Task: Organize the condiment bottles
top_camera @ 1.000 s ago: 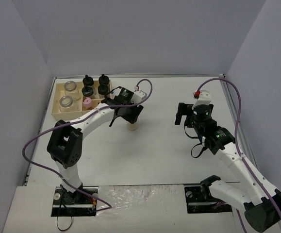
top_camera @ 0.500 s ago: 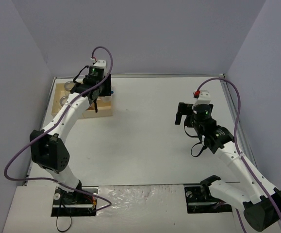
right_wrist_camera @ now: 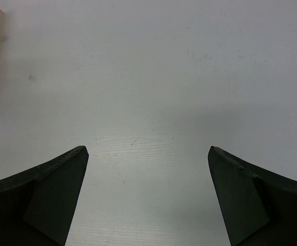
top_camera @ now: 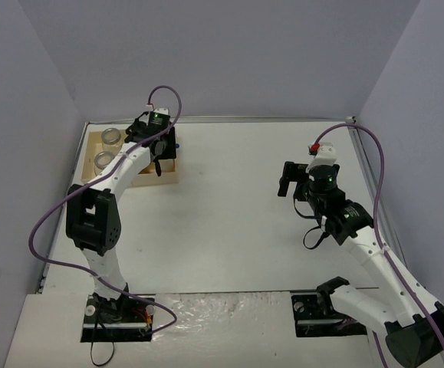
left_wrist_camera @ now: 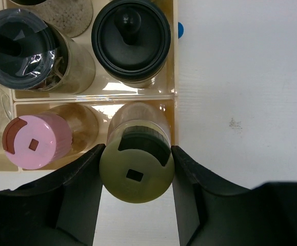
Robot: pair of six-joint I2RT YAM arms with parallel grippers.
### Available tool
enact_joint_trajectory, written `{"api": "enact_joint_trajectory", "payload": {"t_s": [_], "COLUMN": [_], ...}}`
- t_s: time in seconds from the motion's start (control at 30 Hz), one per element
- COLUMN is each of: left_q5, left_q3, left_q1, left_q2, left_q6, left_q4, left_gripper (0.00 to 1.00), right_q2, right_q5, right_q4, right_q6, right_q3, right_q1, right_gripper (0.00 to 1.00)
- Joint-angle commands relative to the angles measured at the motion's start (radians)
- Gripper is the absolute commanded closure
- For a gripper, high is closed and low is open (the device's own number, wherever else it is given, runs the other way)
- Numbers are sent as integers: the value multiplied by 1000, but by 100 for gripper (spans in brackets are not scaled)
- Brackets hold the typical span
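The yellow-green-capped jar (left_wrist_camera: 136, 171) is seen at the lower centre of the left wrist view, pinched at its cap between the jaws of the left arm (top_camera: 126, 170), which are closed against both sides of it. Its glass body reaches into the lower right compartment of the wooden tray (left_wrist_camera: 94, 96); whether it rests on the compartment floor cannot be told. Just to its left, in the same row, the pink-capped jar (left_wrist_camera: 35, 142) is set. In the row above, two black-capped jars (left_wrist_camera: 131, 38) are held side by side. In the top view, two wider clear-topped jars (top_camera: 112, 136) are seen at the tray's left end, at the upper left of the worktop (top_camera: 229, 222). The jaws of the right arm (top_camera: 360, 230) are spread wide above bare worktop at the right, nothing between them.
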Motion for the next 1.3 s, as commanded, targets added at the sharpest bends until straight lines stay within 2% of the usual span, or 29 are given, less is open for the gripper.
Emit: {"api": "enact_joint_trajectory", "payload": {"t_s": [0.0,0.13,0.17,0.37,0.57,0.73,0.87,0.97,1.13,1.27], "left_q5": [-25,-12,-11,-10,-1,31,51,46,10,-62], "left_q3": [7,-26,-30,-40,-43,-32,-45,-72,-194,-373], "left_q1": [13,14,14,14,14,10,-12,-31,-42,-40], "left_q2": [-25,-17,-13,9,7,-67,-190,-335,-591,-844], "left_q6": [-32,-38,-38,-40,-43,-54,-55,-39,-13,15], "left_q4": [91,109,111,108,103,56,14,-24,-93,-154], "left_gripper": [100,97,93,57,36,11,4,3,3,3], "right_q2": [-9,-10,-11,-19,-36,-59,-94,-122,-168,-220], "right_q5": [-2,-3,-4,-8,-31,-50,-42,-27,10,32], "right_q4": [53,53,53,53,51,42,19,-11,-64,-100], "right_q6": [-11,-9,-8,-8,-7,-17,-45,-82,-107,-114], "right_q3": [15,13,12,14,17,43,87,131,189,204], "right_q1": [-6,-6,-6,-8,-7,-7,-7,-6,-6,-6], "right_gripper": [0,0,0,0,0,0,0,0,0,0]}}
